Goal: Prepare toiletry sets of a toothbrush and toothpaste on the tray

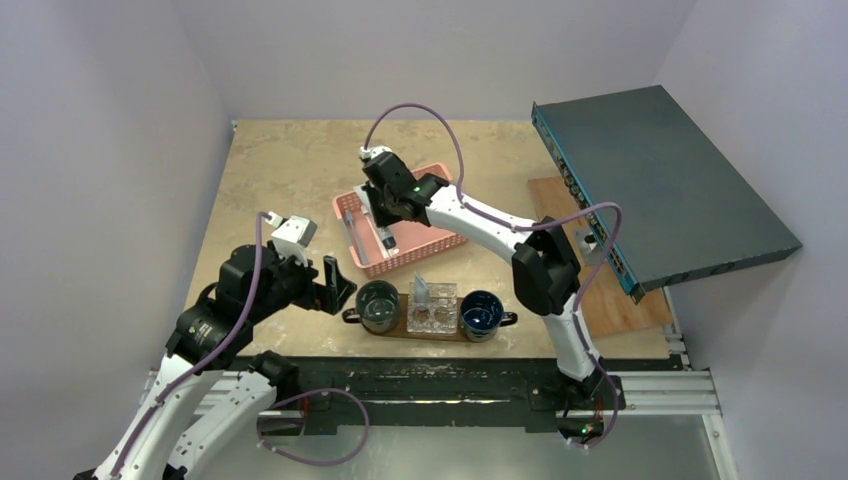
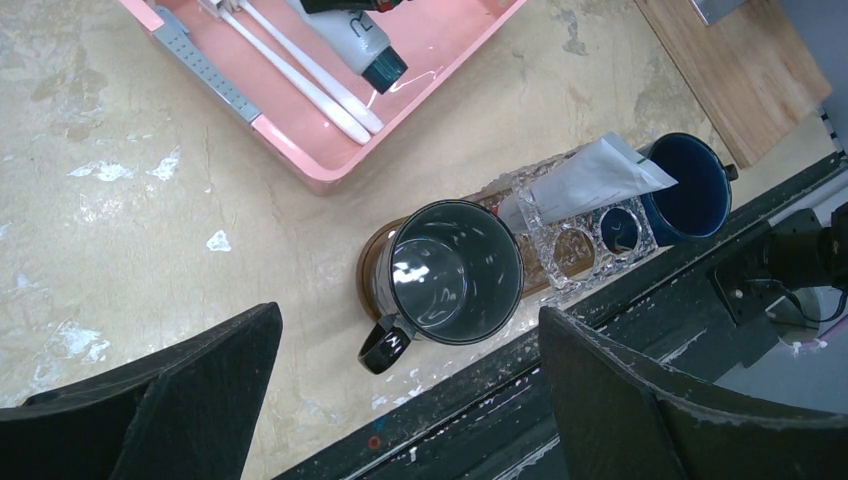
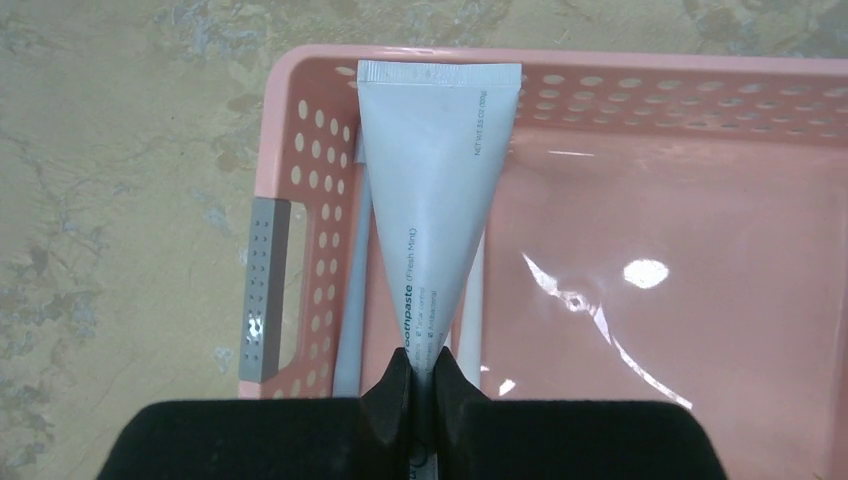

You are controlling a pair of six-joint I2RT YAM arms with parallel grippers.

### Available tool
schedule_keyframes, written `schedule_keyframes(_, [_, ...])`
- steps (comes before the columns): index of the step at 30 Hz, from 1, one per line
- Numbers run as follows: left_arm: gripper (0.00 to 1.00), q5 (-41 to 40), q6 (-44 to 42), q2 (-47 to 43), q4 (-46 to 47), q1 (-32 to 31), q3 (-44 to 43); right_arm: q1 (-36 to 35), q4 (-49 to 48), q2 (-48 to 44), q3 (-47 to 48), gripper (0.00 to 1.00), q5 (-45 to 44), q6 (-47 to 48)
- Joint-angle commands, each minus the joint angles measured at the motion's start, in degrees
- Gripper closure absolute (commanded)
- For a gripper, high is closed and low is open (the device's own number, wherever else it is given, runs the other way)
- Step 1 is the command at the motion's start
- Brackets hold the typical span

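Picking toothpaste tube [image 3: 435, 190] from basket [image 3: 650, 65], right gripper [image 3: 423, 375] pinched on it; left gripper [image 2: 410, 400] wide. Next: carry to tray [image 2: 371, 262].

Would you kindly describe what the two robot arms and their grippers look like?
The left arm and right arm have white tubular links joined by black joint housings. A thin purple cable loops along each. The left gripper and right gripper carry matte black wedge-shaped fingers. A white camera block sits on each wrist, and a small green light glows near the right one.
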State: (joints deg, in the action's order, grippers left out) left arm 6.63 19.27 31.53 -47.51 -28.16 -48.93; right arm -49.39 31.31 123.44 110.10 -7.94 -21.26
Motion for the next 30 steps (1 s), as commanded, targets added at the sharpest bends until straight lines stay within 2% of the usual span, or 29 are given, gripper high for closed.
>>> schedule_keyframes(1, [0.0, 0.87, -0.72, 0.24, 1.98, 0.21, -0.13, 0.08, -3.69, -7.56, -2.15, 1.0, -2.84, 0.25])
schedule_keyframes(9, [0.0, 3.56, 1.13, 1.07, 3.9, 0.21, -0.3, 0.08, -8.94, -19.03, -11.17, 1.0, 0.2, -1.36])
schedule_keyframes(15, [0.0, 7.92, 6.93, 2.95, 8.79, 0.21, 0.68, 0.08, -13.03, -27.31, -20.53, 1.0, 1.89, -3.72])
schedule_keyframes(21, [0.0, 13.14, 13.72, 4.89, 16.38, 0.22, 1.66, -0.39, -18.58, -36.81, -29.58, 1.0, 3.77, -10.77])
schedule_keyframes(30, [0.0, 15.69, 21.12, 8.34, 23.05, 0.22, 2.67, -2.64, -19.75, -44.09, -33.16, 1.0, -0.2, -18.31])
